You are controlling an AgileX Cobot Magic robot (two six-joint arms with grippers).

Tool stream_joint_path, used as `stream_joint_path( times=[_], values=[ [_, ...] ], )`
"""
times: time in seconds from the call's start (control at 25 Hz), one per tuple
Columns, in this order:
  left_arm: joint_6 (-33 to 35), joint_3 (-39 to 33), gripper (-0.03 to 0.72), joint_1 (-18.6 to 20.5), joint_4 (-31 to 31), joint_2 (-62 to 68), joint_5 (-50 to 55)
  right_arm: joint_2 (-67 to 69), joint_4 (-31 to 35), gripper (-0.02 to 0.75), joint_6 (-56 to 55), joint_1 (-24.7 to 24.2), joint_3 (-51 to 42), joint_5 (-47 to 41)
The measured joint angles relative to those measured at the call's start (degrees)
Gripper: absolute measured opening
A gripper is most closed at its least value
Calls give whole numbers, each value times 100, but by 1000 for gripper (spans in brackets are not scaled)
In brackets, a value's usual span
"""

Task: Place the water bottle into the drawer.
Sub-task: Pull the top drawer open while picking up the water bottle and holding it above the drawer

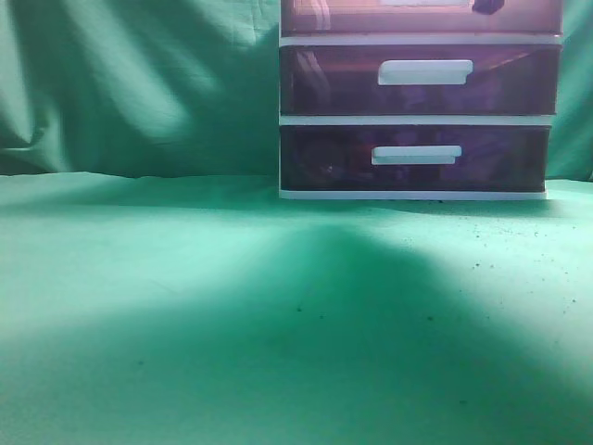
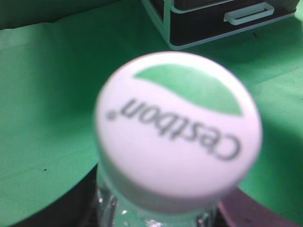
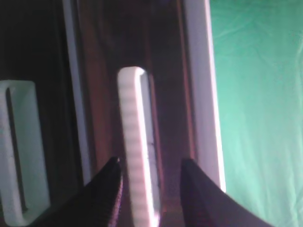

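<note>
The bottle (image 2: pixel 177 135) stood up in the left gripper's (image 2: pixel 156 213) hold, its white Cestbon cap filling that wrist view, well short of the unit (image 2: pixel 213 23) on the green cloth (image 1: pixel 185 306). The right gripper (image 3: pixel 150 189) had its fingers (image 3: pixel 106 194) spread on either side of the drawer's (image 1: pixel 422 17) white handle (image 3: pixel 137 146); whether they touched it I could not tell.
</note>
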State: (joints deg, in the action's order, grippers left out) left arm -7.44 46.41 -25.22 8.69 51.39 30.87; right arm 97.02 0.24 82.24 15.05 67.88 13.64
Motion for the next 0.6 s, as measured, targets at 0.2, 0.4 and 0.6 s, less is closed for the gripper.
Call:
stream_joint_path(
  times=[0.2,0.4,0.6],
  values=[
    [0,0,261,0,22,0,0,292,-134,265,14,0,50,107],
    [0,0,261,0,34,0,9,442,-195,265,14,0,128,442],
    [0,0,261,0,34,0,44,623,-195,265,14,0,404,529]
  ],
)
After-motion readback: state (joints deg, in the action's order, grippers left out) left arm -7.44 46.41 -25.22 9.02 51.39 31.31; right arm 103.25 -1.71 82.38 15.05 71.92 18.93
